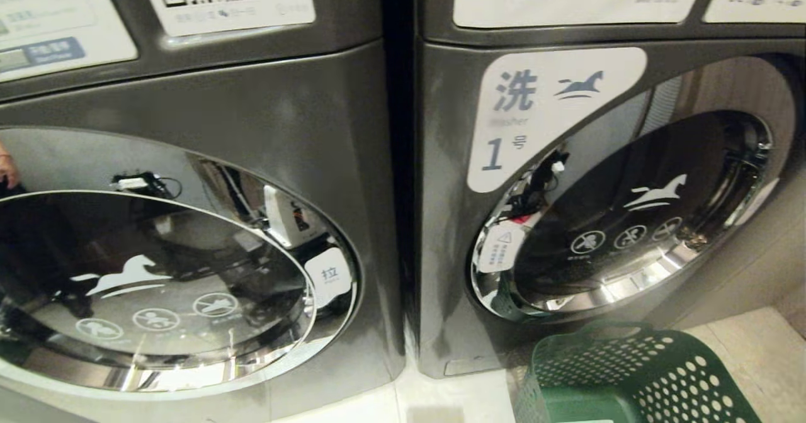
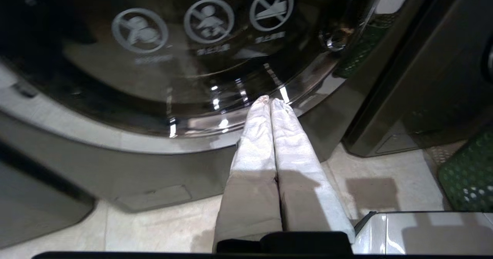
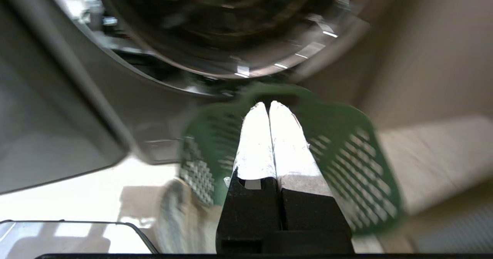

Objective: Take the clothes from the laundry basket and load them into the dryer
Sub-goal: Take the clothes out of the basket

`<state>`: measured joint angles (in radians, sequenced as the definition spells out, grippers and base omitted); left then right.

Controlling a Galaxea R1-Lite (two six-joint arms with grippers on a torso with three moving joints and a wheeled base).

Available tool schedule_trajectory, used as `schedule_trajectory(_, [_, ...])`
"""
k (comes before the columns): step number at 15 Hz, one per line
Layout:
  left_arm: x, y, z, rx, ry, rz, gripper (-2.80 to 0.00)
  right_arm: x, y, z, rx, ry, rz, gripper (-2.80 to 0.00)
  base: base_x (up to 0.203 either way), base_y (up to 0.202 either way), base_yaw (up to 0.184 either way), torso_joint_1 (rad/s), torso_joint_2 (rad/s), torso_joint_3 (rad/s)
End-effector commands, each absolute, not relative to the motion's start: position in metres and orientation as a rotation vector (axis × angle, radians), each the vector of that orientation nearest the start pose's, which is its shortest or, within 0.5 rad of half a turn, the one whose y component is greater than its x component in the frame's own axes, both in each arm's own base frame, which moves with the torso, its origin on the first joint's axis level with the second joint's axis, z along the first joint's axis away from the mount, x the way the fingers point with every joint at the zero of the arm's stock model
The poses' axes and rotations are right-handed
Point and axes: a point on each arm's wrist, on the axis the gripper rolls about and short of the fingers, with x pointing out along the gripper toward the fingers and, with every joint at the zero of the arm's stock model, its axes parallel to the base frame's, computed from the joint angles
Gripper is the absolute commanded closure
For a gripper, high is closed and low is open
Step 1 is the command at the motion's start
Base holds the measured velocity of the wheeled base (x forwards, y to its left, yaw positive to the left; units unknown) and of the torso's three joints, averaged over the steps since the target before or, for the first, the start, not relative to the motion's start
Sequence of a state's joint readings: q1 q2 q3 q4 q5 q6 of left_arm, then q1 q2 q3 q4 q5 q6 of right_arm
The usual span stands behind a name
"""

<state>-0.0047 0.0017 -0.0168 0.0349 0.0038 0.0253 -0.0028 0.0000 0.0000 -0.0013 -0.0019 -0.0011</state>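
Note:
Two grey front-load machines stand side by side, and I cannot tell which one is the dryer. The left machine's round glass door (image 1: 151, 284) is closed. The right machine, marked 1, has its round door (image 1: 630, 221) over the opening. A green perforated laundry basket (image 1: 630, 372) sits on the floor below that door. Grey clothes show in it. My left gripper (image 2: 269, 99) is shut and empty, low before the left door's rim (image 2: 192, 124). My right gripper (image 3: 268, 104) is shut and empty, pointing at the basket (image 3: 346, 147). Neither arm appears in the head view.
Pale tiled floor (image 2: 161, 224) runs in front of the machines. A dark gap (image 1: 400, 158) separates the two cabinets. A person's hand (image 1: 6, 168) shows at the far left edge. A beige wall (image 3: 423, 58) stands right of the basket. My white base (image 2: 423, 232) is close below.

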Motion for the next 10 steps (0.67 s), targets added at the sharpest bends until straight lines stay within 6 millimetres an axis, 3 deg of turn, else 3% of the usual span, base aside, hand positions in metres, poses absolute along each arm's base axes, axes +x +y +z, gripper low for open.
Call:
schedule_trajectory(1, [-0.024,0.0,0.077,0.026,0.02,-0.001,0.0,-0.023,0.0,0.076,-0.002,-0.002,-0.005,0.0,0.001,0.008,-0.181,0.006,0.0,0.001])
schedule_trajectory(4, [-0.024,0.0,0.077,0.026,0.02,0.0,0.0,-0.023,0.0,0.076,-0.014,-0.002,0.001,0.0,0.002,0.007,-0.16,0.001,0.0,0.002])
schedule_trajectory(7, [-0.024,0.0,0.076,0.025,0.021,-0.002,0.0,-0.025,0.0,0.079,-0.112,0.035,0.014,0.0,0.001,0.002,-0.057,0.001,0.0,0.002])
schedule_trajectory(10, [-0.024,0.0,0.076,0.026,0.021,0.0,0.0,-0.027,0.001,0.13,-0.136,0.098,0.02,0.0,0.0,0.0,0.0,0.0,0.0,0.0])
